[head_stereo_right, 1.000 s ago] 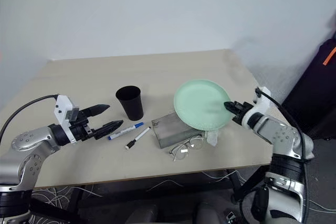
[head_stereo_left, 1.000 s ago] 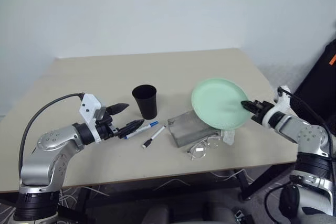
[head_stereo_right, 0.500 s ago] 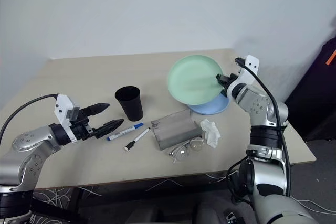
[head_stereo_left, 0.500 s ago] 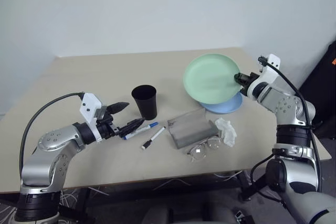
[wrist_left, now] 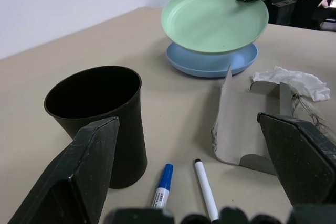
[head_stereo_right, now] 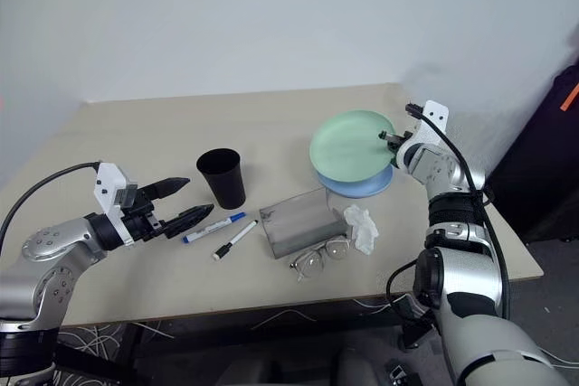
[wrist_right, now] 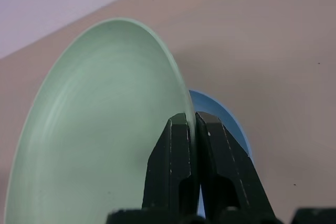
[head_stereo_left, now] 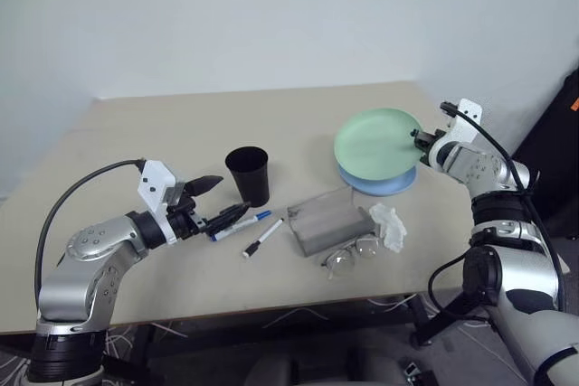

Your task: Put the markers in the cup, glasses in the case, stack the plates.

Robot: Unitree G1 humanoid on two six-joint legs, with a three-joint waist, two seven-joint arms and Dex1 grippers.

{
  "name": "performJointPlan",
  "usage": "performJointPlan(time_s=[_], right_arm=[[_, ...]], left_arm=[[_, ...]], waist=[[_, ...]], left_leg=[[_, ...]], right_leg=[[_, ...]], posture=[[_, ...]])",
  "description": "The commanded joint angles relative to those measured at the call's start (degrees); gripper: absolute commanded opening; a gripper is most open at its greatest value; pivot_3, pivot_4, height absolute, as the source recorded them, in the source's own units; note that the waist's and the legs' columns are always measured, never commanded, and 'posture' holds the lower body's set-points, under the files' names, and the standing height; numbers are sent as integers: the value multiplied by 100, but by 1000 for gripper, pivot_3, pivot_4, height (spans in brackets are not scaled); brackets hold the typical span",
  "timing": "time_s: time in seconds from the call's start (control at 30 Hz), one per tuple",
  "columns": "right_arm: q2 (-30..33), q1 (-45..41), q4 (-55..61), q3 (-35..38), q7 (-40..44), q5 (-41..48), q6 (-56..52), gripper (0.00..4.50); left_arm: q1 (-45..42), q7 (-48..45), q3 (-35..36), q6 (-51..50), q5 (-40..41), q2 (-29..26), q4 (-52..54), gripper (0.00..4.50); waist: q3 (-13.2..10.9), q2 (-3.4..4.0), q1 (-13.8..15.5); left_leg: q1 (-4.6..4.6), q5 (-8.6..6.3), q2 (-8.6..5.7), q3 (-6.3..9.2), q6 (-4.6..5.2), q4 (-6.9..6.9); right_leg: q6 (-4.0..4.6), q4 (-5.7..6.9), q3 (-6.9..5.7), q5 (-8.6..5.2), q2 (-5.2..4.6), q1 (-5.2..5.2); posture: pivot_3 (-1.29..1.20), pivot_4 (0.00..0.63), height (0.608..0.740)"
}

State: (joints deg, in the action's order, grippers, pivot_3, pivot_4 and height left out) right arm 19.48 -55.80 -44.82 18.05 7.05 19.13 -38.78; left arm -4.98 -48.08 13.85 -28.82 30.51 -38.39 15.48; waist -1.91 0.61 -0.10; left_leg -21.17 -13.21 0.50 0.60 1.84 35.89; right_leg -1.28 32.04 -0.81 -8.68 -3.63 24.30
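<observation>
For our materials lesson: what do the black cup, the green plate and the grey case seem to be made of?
Black cup: probably plastic, matte, with a thin even wall and dull sheen.
Green plate: likely plastic or melamine, smooth, with faint moulded rings and a soft gloss.
Grey case: seemingly stiff faux leather or coated card, with a smooth, slightly shiny surface.

Beige table (head_stereo_left: 136, 133) against plain white wall (head_stereo_left: 271, 15); cables (head_stereo_left: 298, 314) on floor beneath.
</observation>
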Motion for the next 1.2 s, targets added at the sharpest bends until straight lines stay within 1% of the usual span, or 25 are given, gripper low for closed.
performJointPlan(time_s=[0.03, 0.23, 0.43, 0.47, 0.5, 0.53, 0.83, 0.87, 0.97, 1.07, 1.13, 1.2], right_arm=[[88, -379, -222, -25, -145, -174, 366, 7], [80, -507, -635, -26, -255, -283, 569, 7], [70, -511, -779, -156, -190, -411, 681, 7], [67, -509, -792, -157, -189, -419, 684, 569], [63, -507, -795, -153, -191, -418, 677, 760], [57, -502, -788, -160, -188, -423, 674, 1057], [104, -405, -494, -343, 68, -482, 514, 4261], [131, -394, -460, -371, 113, -501, 506, 4457], [241, -321, -207, -589, 516, -576, 398, 4457], [444, -66, 443, -1110, 1300, -731, 268, 4457], [544, 66, 760, -1308, 1605, -775, 177, 4457], [738, 243, 1181, -1568, 2131, -754, -69, 4457]], left_arm=[[-51, 12, 71, 20, 120, -32, 223, 4500], [-20, 1, 93, 20, 119, -54, 242, 4500], [-47, -2, 89, 10, 110, -66, 235, 4500], [-47, -2, 87, 11, 109, -65, 235, 4500], [-43, -3, 88, 11, 108, -65, 237, 4500], [-40, -2, 88, 10, 109, -64, 241, 4500], [-57, 12, 72, 13, 100, -41, 239, 4500], [-59, 15, 65, 16, 97, -35, 235, 4500], [-69, 20, 51, 22, 92, -23, 226, 4500], [-76, 17, 47, 25, 91, -22, 221, 4500], [-85, 13, 47, 27, 89, -24, 208, 4500], [-99, 12, 45, 34, 79, -27, 188, 4500]], waist=[[0, -1, -1], [0, -1, -14], [0, -1, -123], [1, -1, -133], [1, -1, -150], [1, -1, -175], [0, -1, -270], [0, -1, -272], [0, -1, -269], [0, -1, -264], [1, -1, -266], [1, -2, -264]], left_leg=[[1, 0, 0, 0, 0, 0], [0, 0, -2, 0, 1, 0], [0, 1, -6, 3, 1, 0], [1, 1, -5, 2, 1, 0], [2, 1, -5, 2, 1, 0], [3, 1, -5, 2, 1, -1], [31, 0, -3, 7, 2, -2], [31, 0, -3, 6, 1, -2], [32, 0, -2, 6, 1, -3], [31, 0, -3, 9, 1, -3], [32, -1, -4, 10, 1, -5], [33, -2, -4, 8, 2, -6]], right_leg=[[0, -1, 3, 0, 2, -1], [0, -2, 11, 0, 4, -3], [1, 0, 16, 1, 6, -5], [1, 0, 17, 1, 6, -5], [1, 1, 17, 1, 6, -6], [1, 1, 18, 1, 6, -7], [1, 4, 22, 1, 13, -34], [1, 4, 22, 1, 13, -35], [1, 4, 23, 1, 14, -34], [1, 4, 24, 1, 14, -34], [1, 4, 25, 1, 15, -35], [1, 5, 27, 0, 15, -35]], posture=[[0, 0, 727], [0, 0, 727], [0, 0, 727], [0, 0, 727], [0, 0, 727], [0, 0, 727], [0, 0, 727], [0, 0, 727], [0, 0, 727], [0, 0, 727], [0, 0, 727], [0, 0, 727]])
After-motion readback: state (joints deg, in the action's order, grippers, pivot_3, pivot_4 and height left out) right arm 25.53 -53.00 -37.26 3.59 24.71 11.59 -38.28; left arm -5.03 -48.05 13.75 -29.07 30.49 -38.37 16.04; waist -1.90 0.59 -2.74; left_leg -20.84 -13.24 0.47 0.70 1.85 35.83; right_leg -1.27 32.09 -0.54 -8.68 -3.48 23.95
